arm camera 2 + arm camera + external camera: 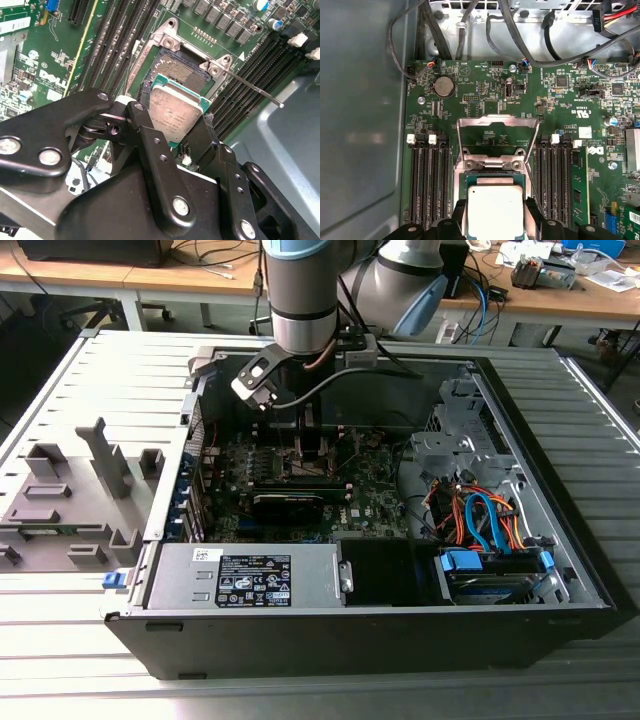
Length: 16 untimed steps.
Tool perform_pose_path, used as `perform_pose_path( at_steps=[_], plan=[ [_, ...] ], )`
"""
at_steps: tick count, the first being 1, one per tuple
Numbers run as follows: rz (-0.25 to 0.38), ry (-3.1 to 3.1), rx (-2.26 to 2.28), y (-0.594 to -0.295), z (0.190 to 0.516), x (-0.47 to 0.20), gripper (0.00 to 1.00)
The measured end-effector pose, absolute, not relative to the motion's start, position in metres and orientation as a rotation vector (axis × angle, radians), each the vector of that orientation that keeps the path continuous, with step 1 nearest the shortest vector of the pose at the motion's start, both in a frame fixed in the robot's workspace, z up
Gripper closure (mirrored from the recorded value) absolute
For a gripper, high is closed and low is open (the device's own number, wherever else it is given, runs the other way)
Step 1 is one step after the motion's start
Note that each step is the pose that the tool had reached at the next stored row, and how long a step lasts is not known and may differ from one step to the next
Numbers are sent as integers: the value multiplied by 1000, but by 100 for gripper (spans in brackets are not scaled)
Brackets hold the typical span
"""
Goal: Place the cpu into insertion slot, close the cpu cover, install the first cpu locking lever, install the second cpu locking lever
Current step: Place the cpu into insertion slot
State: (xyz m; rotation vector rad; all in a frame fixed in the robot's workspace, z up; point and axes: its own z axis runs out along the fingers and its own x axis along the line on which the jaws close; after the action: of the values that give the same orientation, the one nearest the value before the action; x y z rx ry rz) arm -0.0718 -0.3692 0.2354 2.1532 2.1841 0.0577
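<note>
My gripper (176,119) is shut on the cpu (175,112), a pale silvery square chip with a green edge, one black finger (142,107) on each side. The chip hangs just over the insertion slot (176,67), whose dark pin field shows beyond it. In the first wrist view the cpu (495,210) covers most of the socket, and the cpu cover (497,119), a thin metal frame, stands swung open behind it. A thin locking lever (255,89) sticks out sideways from the socket's corner. In the exterior view the gripper (310,440) reaches down into the open computer case (560,570).
Black memory slots (427,185) flank the socket on both sides. A black graphics card (290,502) lies on the board, a grey power supply (250,575) at the front, and a drive bay with orange and blue cables (485,520) on the exterior view's right. A grey fixture (70,495) stands outside the case.
</note>
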Motion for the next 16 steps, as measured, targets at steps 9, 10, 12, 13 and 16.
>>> perform_pose_path(
  at_steps=[9,10,12,13,16],
  plan=[
    [47,2180,2148,-367,230,-72,46],
    [47,2180,2148,-367,229,-72,46],
    [47,2180,2148,-367,228,-72,46],
    [47,2180,2148,-367,227,-72,46],
    [47,2180,2148,-367,225,-72,46]
  ],
)
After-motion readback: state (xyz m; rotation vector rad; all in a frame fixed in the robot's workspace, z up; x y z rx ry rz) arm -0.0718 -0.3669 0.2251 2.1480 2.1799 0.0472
